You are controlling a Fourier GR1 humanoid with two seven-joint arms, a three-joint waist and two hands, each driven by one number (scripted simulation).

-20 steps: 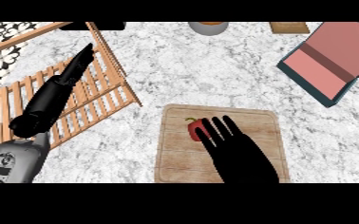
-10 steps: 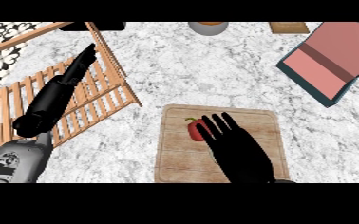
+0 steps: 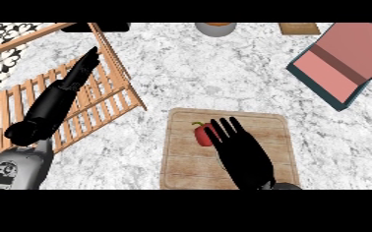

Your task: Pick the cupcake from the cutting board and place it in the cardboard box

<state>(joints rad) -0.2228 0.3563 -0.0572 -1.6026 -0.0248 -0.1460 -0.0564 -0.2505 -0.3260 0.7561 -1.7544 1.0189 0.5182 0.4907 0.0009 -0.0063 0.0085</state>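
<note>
We see our right hand, fingers straight and spread, partly covering the red item at its left on the cutting board.

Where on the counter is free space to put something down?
Bare marble lies between the wooden rack, the cutting board and the pink box. The board's near left part is also free. Crowded: the board's middle, where the right hand covers a red item.

Bright, even light; soft shadow edges the cutting board.
</note>
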